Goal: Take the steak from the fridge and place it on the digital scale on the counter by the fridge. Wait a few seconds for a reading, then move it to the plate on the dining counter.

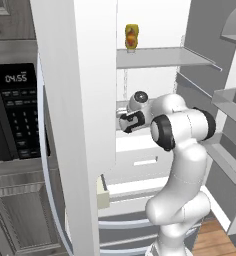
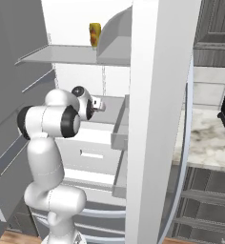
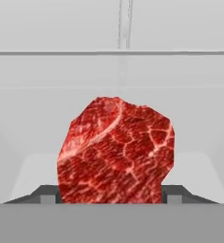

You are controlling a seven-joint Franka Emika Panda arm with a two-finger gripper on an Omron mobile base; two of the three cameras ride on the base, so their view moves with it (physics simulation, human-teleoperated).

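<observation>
Steak pretty much takes over the hand view: a red marbled lump sitting dead centre between the two dark fingertips, which are open on either side of it, so the claw is not yet clamped on the steak. Pale fridge shelf and back wall sit behind it.

Left base view: the white arm bends up from the lower right and pokes its hand into the open fridge, at the shelf below the one carrying a yellow-orange bottle. Black microwave is off to the left.

Right base view: same reach from the other side, hand over that middle shelf, with the fridge door edge in front and a marble surface to the right.
</observation>
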